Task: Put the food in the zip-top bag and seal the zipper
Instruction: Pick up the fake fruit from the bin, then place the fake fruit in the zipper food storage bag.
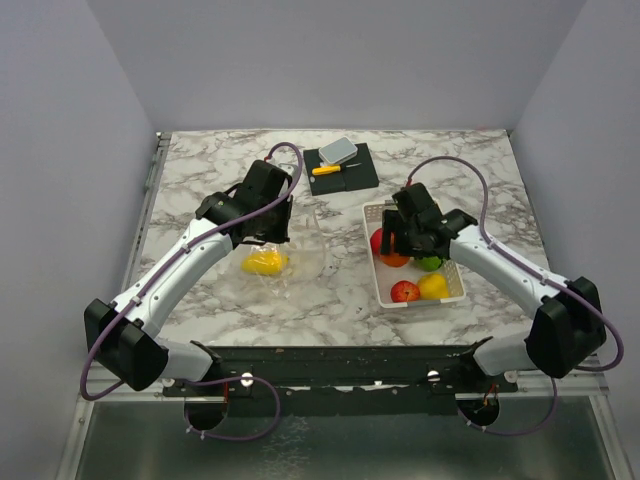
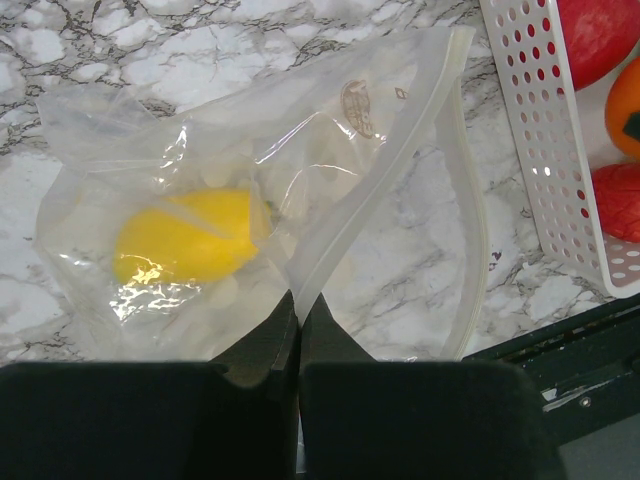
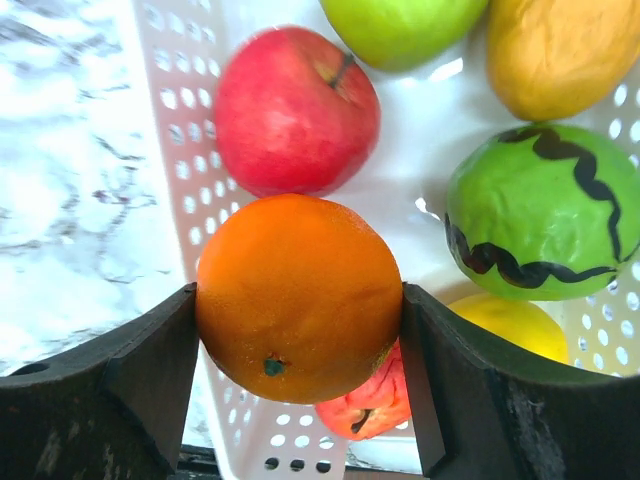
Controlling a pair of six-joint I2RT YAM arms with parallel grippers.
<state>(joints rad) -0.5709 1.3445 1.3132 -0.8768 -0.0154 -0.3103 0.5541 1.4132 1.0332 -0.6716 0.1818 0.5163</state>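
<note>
Obs: Right hand (image 3: 298, 305): fingers pressed flat against both sides of the orange (image 3: 300, 250), down in the white basket (image 3: 170, 120). Grip looks made.

Rec: Left hand?

Obs: Left hand (image 2: 300, 318) is pinched tight on the lip of the zip-top bag (image 2: 320, 140), right by the zipper (image 2: 400, 180). Bag rests on the table (image 2: 120, 50) beside the basket, mouth turned toward it. One yellow fruit (image 2: 185, 235) is inside.

Rec: Handling?

Obs: Orange is probably light, hard and glossy. It's round, so slipping is the risk; best held across its widest part. Bag film is soft and floppy, so the mouth likely sags unless the lip is held up. Zipper strip looks like the stiffest place to pinch.
</note>
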